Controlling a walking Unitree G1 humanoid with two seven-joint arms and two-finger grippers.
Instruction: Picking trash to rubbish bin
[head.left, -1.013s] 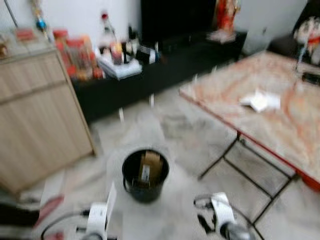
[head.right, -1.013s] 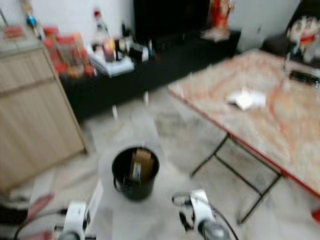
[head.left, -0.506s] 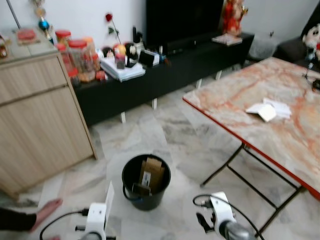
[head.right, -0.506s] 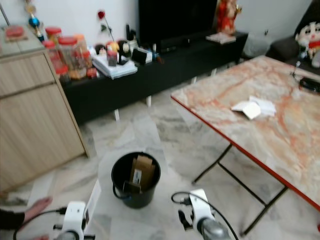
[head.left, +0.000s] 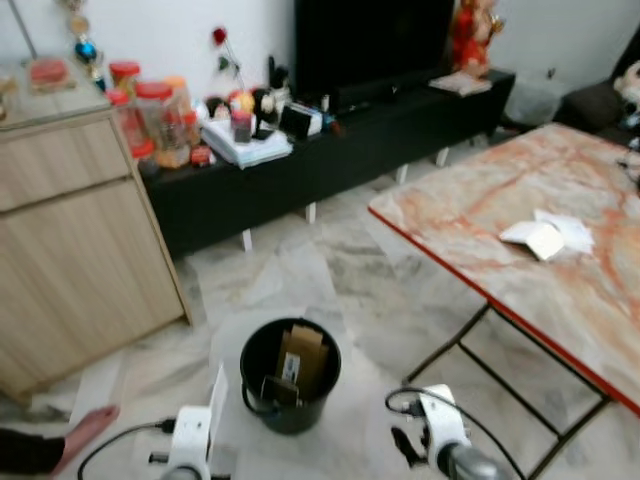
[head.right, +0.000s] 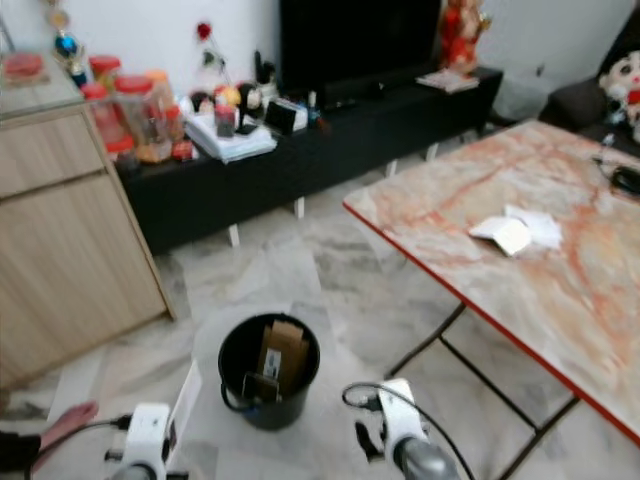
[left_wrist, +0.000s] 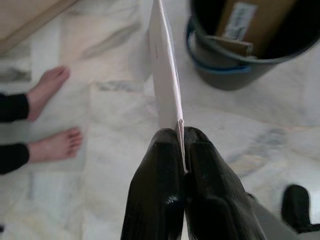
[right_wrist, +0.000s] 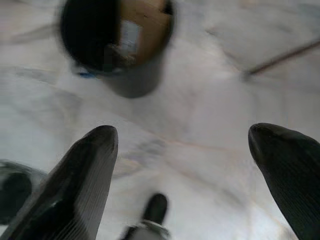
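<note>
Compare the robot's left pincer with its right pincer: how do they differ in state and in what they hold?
The left pincer is shut, its fingers pressed together; the right pincer is open, its fingers wide apart. The left pincer grips a thin white card on edge; the right pincer holds nothing. Both have black fingers and hang low over the marble floor near the black bin.

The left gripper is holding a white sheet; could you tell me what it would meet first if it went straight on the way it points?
Probably the black bin. The left gripper, shut on the white sheet, points over marble floor toward it, slightly to one side; depth is unclear.
</note>
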